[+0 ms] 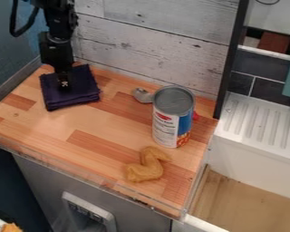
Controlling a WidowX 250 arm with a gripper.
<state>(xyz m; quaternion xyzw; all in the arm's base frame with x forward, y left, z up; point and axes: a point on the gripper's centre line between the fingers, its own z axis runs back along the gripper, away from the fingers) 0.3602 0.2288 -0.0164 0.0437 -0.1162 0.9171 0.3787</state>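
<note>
Dark purple cloth (85, 87), folded into a layered square, lies at the back left of the wooden counter (108, 129), near the plank wall (147, 38). The black gripper (64, 84) points downward, its tip seen against the cloth; whether it is released, clenched or grasping the fabric cannot be told, nor whether the two are in contact. The arm (58, 20) enters from the upper left, with a black cable looping beside it.

To the right of the cloth, a spoon (142, 95) lies with its metal bowl exposed and its other end hidden behind the can (166, 122). The can stands upright, with a grey top and a label of white, blue and red. A small red part (195, 116) shows just beside its right side. Nearer the front edge lies a golden-brown chicken wing (148, 166), bent in form, apart from the can.

Beyond the black post (231, 59) on the right are dark tiles (265, 69), a ribbed white drainboard (259, 124) and, lower down, a compartment with a pale wooden floor (247, 204).
</note>
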